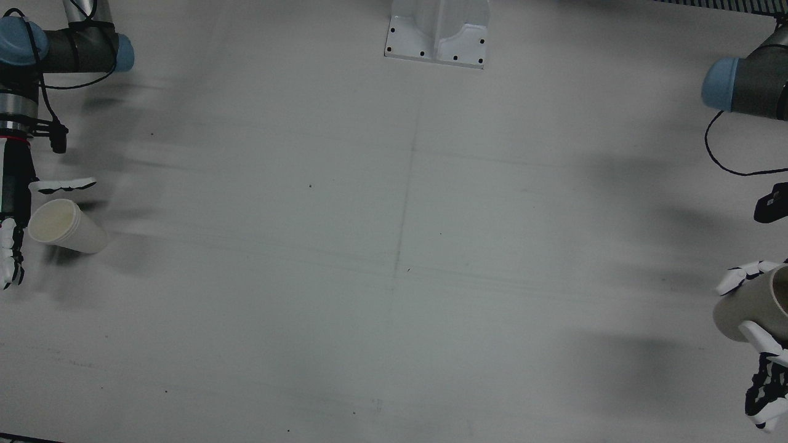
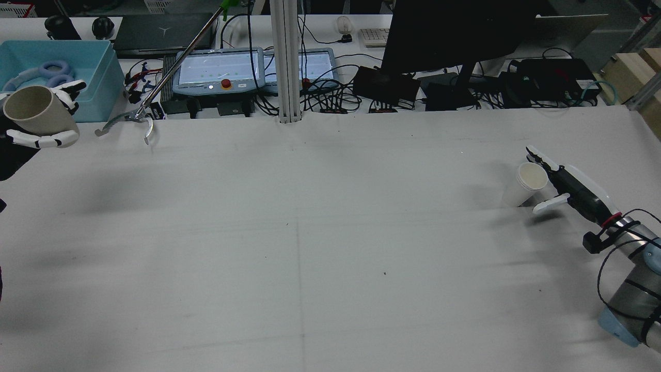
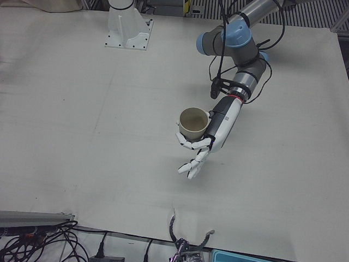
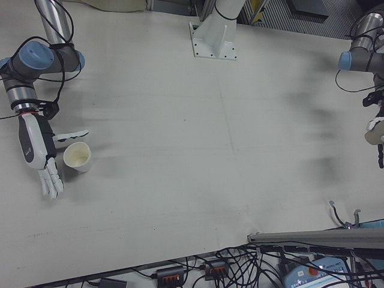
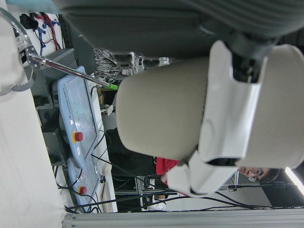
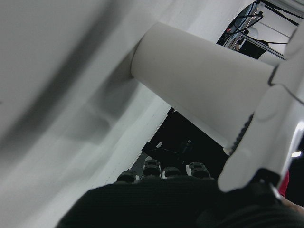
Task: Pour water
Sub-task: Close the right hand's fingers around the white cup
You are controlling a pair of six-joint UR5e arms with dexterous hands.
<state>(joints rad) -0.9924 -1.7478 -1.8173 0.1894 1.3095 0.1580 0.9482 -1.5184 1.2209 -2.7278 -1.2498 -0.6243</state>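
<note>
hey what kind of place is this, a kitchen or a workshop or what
Most likely a robotics lab: a white worktable, teach pendants amid cabling behind it, and two robot arms, left hand holding a beige cup.

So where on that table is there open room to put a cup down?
Nearly everywhere: the table is bare between the white cup by the right hand and the beige cup held up in the left hand. Only the far edge, beyond the table, is cluttered with cables.

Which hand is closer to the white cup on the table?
The right hand. It sits right beside the white cup, fingers either side. The left hand is far across the table, holding a beige cup up.
</note>
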